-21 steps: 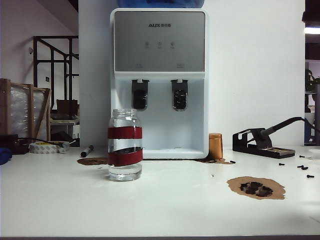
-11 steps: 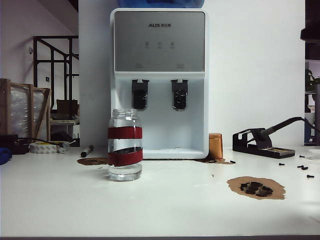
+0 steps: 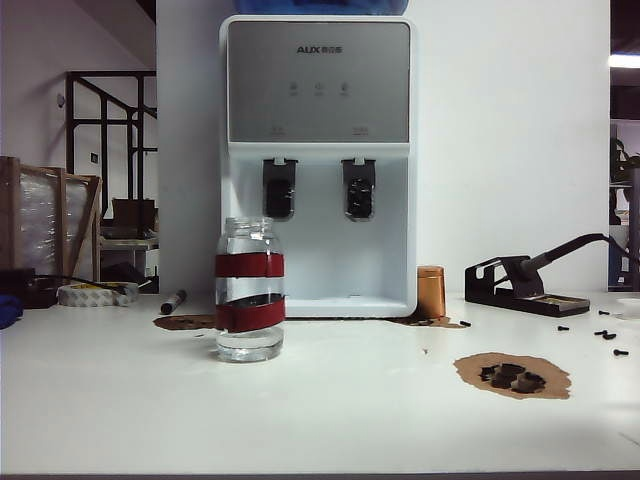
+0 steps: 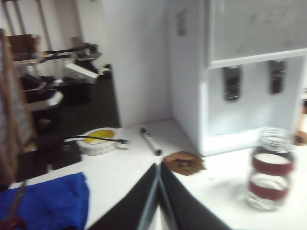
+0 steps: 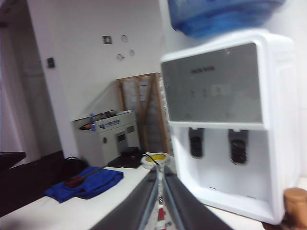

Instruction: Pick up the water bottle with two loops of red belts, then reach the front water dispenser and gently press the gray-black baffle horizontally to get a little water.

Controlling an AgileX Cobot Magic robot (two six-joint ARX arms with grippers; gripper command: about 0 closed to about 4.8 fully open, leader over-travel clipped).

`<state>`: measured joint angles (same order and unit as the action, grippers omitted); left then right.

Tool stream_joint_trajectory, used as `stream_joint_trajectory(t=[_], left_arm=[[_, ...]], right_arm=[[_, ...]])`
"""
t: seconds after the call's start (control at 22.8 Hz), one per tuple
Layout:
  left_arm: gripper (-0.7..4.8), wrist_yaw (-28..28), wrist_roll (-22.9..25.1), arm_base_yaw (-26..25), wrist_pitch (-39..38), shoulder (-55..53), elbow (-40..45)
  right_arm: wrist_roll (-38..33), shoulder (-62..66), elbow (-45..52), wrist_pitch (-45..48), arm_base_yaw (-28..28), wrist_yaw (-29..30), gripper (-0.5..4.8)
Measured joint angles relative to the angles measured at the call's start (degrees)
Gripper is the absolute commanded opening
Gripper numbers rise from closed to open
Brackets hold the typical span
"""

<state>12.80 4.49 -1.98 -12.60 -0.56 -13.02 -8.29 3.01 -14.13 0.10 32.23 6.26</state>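
Note:
The water bottle (image 3: 249, 290), clear glass with two red bands, stands upright on the white table in front of the water dispenser (image 3: 318, 160), left of its middle. Two gray-black baffles (image 3: 279, 190) (image 3: 359, 190) hang in the dispenser's recess. Neither gripper shows in the exterior view. In the left wrist view my left gripper (image 4: 159, 166) is shut and empty, well short of the bottle (image 4: 271, 170) and off to its side. My right gripper (image 5: 160, 170) is shut with nothing held, pointing toward the dispenser (image 5: 216, 91).
A copper cylinder (image 3: 431, 292) stands at the dispenser's right corner. A soldering stand (image 3: 525, 285), brown stains (image 3: 512, 375) and small black screws (image 3: 607, 335) lie on the right. At the left are a tape roll (image 3: 92, 294), a marker (image 3: 174, 301) and a blue cloth (image 4: 48, 201).

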Motion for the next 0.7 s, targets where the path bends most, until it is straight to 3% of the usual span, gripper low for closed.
stream_joint_trajectory(t=[0.22,0.26,0.31,0.39,0.44,0.61,0.7], left_arm=[[-0.05,4.0,1.4,0.0,-8.4,-2.3,-6.0],[-0.05,4.1,1.4,0.0,-9.3,-2.5,-7.0],[-0.05,4.5,1.4,0.0,-10.1,-2.8,-7.9],[-0.05,6.3,1.4,0.0,-13.7,-4.8,-11.1],[-0.05,7.2,1.5,0.0,-16.5,-6.1,-13.1],[-0.05,9.1,2.5,0.0,-22.9,-8.7,-17.6],[-0.05,10.8,2.7,0.0,-24.6,-8.8,-19.1]], right_arm=[[1.3,15.5,-3.5,-0.7,0.0,12.6,0.33],[1.7,18.4,-3.6,0.5,0.0,14.2,0.60],[2.3,21.6,-3.6,2.2,0.0,15.3,1.80],[4.6,29.3,-3.7,11.5,0.0,16.4,3.56],[5.5,34.3,-4.8,17.2,0.0,17.8,3.60],[7.9,46.7,-11.3,23.9,1.2,24.1,4.04],[9.5,51.1,-13.0,25.5,2.3,24.9,4.79]])
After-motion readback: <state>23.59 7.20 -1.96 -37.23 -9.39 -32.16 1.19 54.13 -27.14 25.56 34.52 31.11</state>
